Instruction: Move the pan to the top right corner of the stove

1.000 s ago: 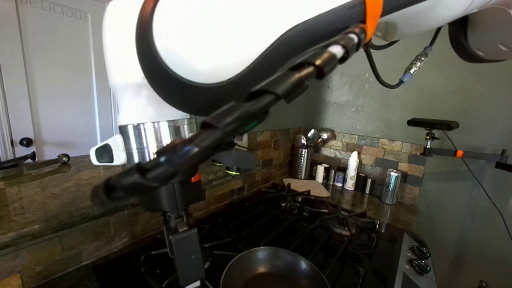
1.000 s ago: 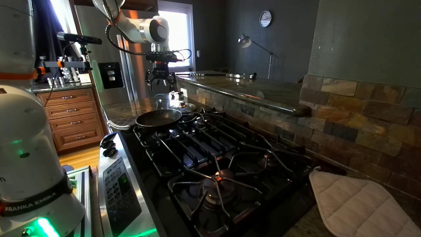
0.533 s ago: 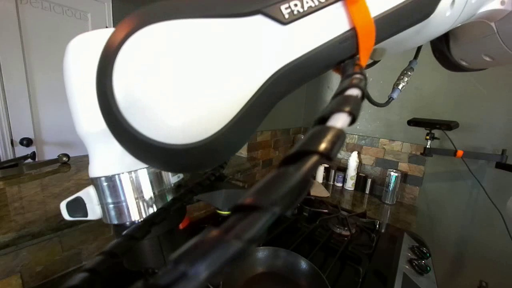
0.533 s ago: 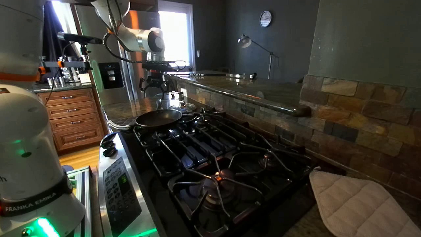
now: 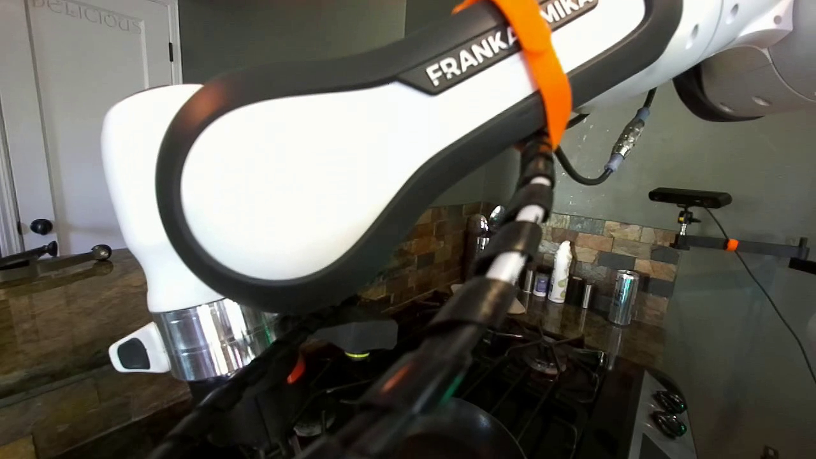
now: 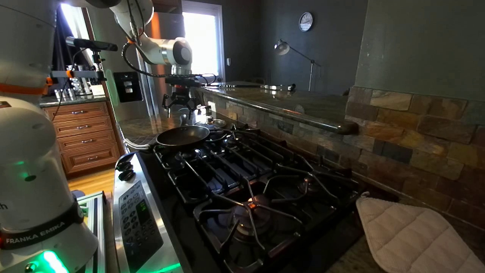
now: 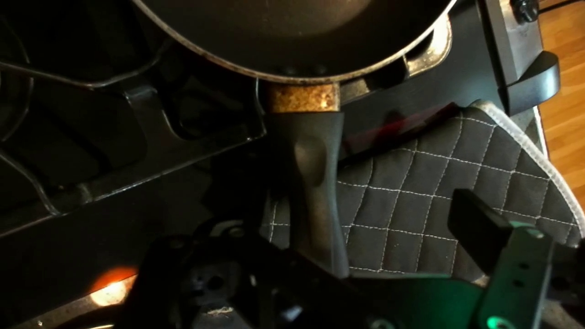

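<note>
The pan [image 6: 183, 136] sits flat on the far-end grates of the black stove [image 6: 172, 212], on the control-panel side. Its dark bowl [image 7: 297, 36] fills the top of the wrist view, and its dark handle [image 7: 315, 173] runs down towards the gripper. In an exterior view the pan [image 5: 475, 424] is partly hidden behind the arm's cable. My gripper [image 6: 179, 110] is open and empty, above the handle end of the pan. In the wrist view the open jaws [image 7: 354, 210] are spread on both sides of the handle, closer to it on the left; contact does not show.
A dark quilted pad [image 7: 402, 201] lies under the handle beside the stove. A pale pot holder [image 6: 416, 231] lies at the stove's opposite end. A raised stone ledge [image 6: 280, 104] and tiled backsplash [image 6: 416, 159] run along the back. Bottles [image 5: 561, 274] and a can [image 5: 623, 298] stand beyond the stove.
The arm and open gripper have come down towards the pan's handle, shifting left and then slightly back right in an exterior view. The pan has not moved.
</note>
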